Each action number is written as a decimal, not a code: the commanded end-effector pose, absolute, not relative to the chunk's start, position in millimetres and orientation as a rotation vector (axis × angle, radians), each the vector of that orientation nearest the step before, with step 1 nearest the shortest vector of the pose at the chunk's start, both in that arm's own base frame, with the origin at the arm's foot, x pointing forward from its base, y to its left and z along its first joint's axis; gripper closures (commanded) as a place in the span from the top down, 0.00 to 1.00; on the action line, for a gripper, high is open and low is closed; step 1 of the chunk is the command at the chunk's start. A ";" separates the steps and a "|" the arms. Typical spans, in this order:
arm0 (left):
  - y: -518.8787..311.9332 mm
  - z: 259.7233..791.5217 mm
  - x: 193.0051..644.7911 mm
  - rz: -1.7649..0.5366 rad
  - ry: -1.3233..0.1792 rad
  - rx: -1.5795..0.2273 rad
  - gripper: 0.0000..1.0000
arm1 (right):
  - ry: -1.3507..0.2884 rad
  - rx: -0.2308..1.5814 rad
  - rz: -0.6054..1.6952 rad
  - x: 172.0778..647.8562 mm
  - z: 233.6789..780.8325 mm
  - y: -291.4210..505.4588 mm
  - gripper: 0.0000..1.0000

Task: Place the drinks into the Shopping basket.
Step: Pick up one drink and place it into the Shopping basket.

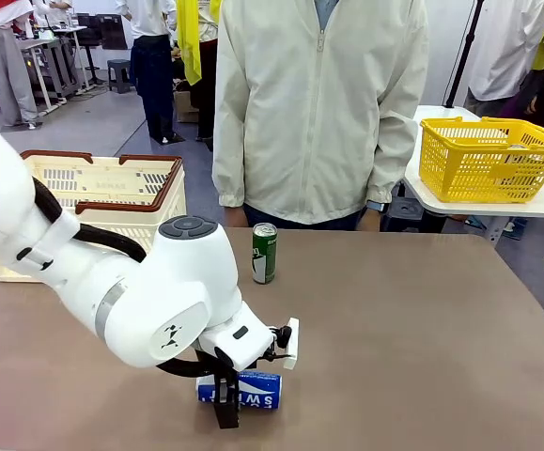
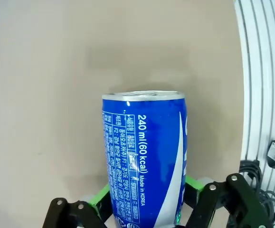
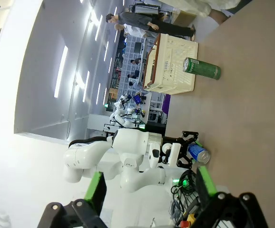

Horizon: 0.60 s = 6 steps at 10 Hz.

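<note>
Blue-and-white can lies on its side on the bench, long axis running side to side, straight under the left hand, whose green pads look clamped on its flanks, Shopping basket far-left, while the right hand gapes apart, empty.

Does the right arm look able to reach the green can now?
Probably yes: the green can stands upright and alone, and the left tool is down at the blue can, off that path.
</note>
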<state>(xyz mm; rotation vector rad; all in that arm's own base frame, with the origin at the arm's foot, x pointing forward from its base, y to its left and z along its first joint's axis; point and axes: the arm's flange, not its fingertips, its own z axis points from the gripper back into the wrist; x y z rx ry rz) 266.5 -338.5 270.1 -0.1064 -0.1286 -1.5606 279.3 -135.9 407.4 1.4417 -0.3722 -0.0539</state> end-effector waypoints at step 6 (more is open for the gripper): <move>-251.1 440.7 332.5 -1.151 -0.148 -0.315 0.00 | -0.375 1.437 -0.031 276.3 408.6 -138.0 1.00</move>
